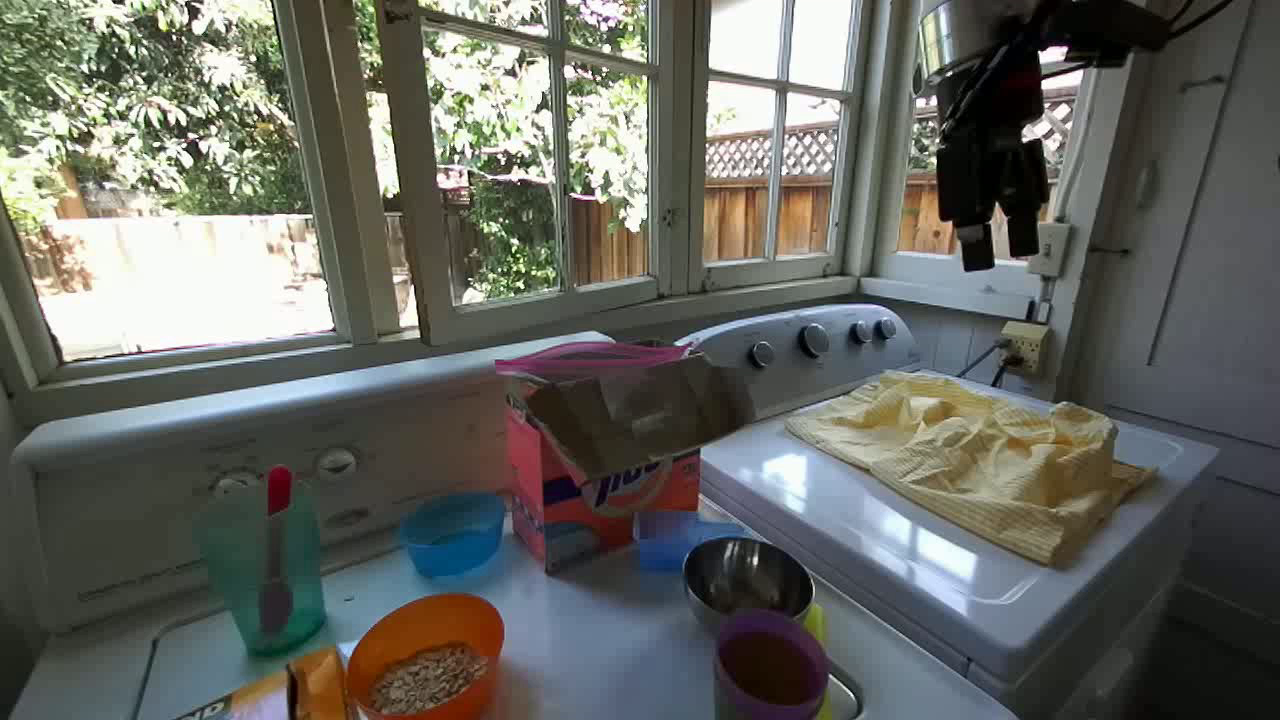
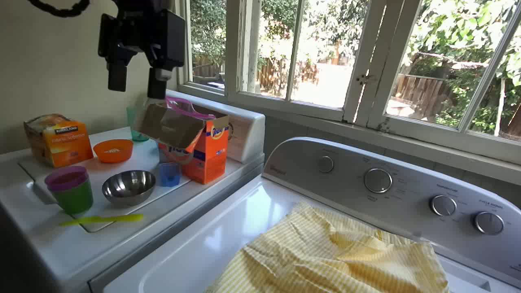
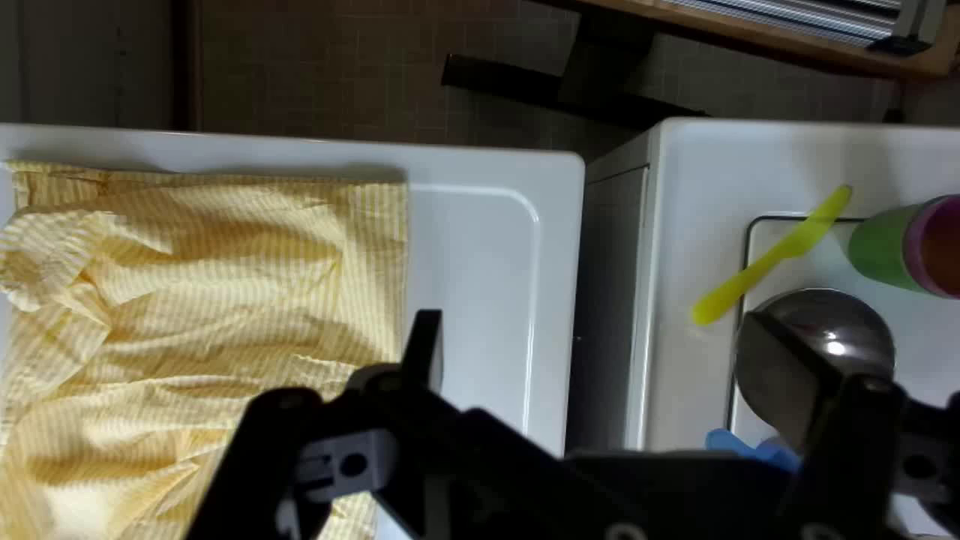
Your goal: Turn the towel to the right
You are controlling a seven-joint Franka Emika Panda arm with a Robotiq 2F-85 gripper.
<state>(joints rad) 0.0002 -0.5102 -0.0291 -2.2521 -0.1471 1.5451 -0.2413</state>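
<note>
The yellow-and-white striped towel [image 1: 960,450] lies crumpled and wrinkled on the white top of the machine with the curved control panel. It also shows in an exterior view [image 2: 325,252], where its near part is cut off, and in the wrist view [image 3: 187,300] at the left. My gripper [image 1: 1000,243] is open and empty, pointing down, high above the machines and apart from the towel. It also shows in an exterior view [image 2: 136,83]. In the wrist view the gripper [image 3: 607,352] has its fingers wide apart, with the gap between the two machines showing between them.
The neighbouring white machine bears an orange detergent box [image 2: 211,152], a steel bowl [image 2: 128,189], stacked cups [image 2: 73,195], a yellow-green knife [image 2: 101,219], an orange bowl [image 2: 113,150] and a blue bowl [image 1: 452,540]. A raised control panel [image 2: 350,179] and windows stand behind the towel.
</note>
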